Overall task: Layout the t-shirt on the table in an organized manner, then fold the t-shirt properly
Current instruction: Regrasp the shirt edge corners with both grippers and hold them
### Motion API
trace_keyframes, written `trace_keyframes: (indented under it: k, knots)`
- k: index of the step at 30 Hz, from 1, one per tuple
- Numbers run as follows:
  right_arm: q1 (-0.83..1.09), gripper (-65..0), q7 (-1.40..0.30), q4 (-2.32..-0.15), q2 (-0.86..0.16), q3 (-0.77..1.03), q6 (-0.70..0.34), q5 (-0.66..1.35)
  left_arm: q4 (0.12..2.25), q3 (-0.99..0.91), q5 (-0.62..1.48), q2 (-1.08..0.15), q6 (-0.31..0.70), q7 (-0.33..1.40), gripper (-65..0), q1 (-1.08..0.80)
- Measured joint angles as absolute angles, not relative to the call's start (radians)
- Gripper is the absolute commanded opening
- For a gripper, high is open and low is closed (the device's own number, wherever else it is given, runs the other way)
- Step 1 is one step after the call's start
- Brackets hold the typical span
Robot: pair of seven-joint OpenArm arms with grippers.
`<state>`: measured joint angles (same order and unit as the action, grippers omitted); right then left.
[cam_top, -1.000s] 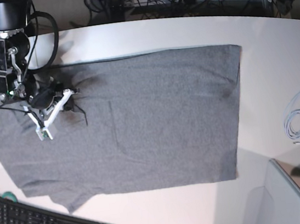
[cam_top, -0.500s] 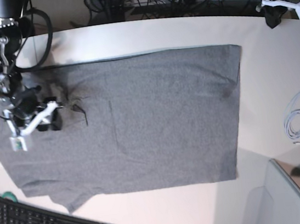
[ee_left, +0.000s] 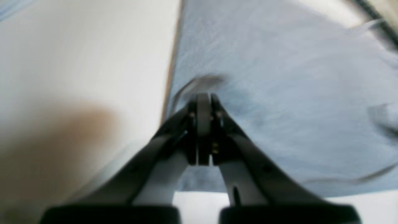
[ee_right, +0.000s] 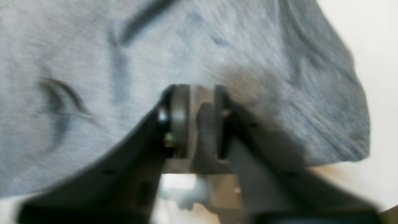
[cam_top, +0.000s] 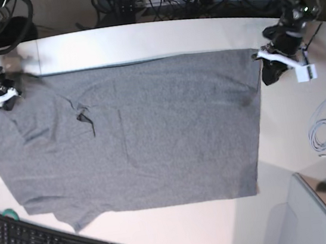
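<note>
Your shirt [cam_top: 134, 135] lay flat on the desk [cam_top: 140, 41]. Your left gripper [ee_left: 203, 102], jaws together and empty, hung at its right edge. Your right gripper [ee_right: 194, 102], jaws nearly together with nothing visible between them, hung over its upper-left corner.

Left gripper [cam_top: 268, 73] at base view's right, right gripper [cam_top: 0, 98] at its left, left with fingers together, right with fingers slightly apart.

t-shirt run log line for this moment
t-shirt: flat on table | left gripper: shut, at far right corner | right gripper: nearly shut, at far left corner
</note>
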<state>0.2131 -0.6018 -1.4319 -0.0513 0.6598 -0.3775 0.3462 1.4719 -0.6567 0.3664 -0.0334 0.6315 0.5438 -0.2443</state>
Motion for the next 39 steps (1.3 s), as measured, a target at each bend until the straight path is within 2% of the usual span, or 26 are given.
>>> trace_keyframes:
  k: [3, 11, 13, 17, 21, 24, 28, 29, 39]
  knots:
    - [0.201, -64.2, -0.593, -1.356, -0.088, 0.662, -0.377, 0.352, 1.427, -0.630, 0.291, -0.025, 0.634, 0.538, -65.0, -0.221]
    - [0.174, -64.1, -0.589, -1.235, -0.149, 0.660, -0.379, 0.352, 1.304, -0.643, 0.280, -0.066, 0.630, 0.527, -65.0, -0.221]
    - [0.181, -64.1, -0.593, -1.267, -0.149, 0.653, -0.385, 0.345, 1.311, -0.644, 0.277, -0.067, 0.629, 0.487, -65.0, -0.225]
    - [0.239, -63.6, -0.593, -1.446, -0.124, 0.661, -0.513, 0.344, 1.408, -0.652, 0.287, -0.055, 0.644, 0.482, -65.0, -0.245]
    - [0.241, -63.2, -0.597, -1.513, -0.096, 0.654, -0.500, 0.355, 1.476, -0.738, 0.282, -0.047, 0.682, 0.482, -65.0, -0.269]
    - [0.190, -55.8, -0.608, -1.425, -0.170, 0.646, -0.437, 0.343, 1.483, -0.752, 0.284, -0.041, 0.683, 0.479, -65.0, -0.289]
    - [0.118, -36.5, -0.591, -1.304, -0.265, 0.651, -0.426, 0.343, 1.474, -0.751, 0.284, -0.027, 0.690, 0.482, -65.0, -0.313]
    - [0.113, -33.6, -0.593, -1.287, -0.271, 0.651, -0.426, 0.342, 1.473, -0.752, 0.284, -0.030, 0.690, 0.481, -65.0, -0.319]
    - [0.128, -33.0, -0.591, -1.267, -0.312, 0.419, -0.427, 0.348, 1.473, -0.758, 0.284, -0.039, 0.689, 0.475, -65.0, -0.333]
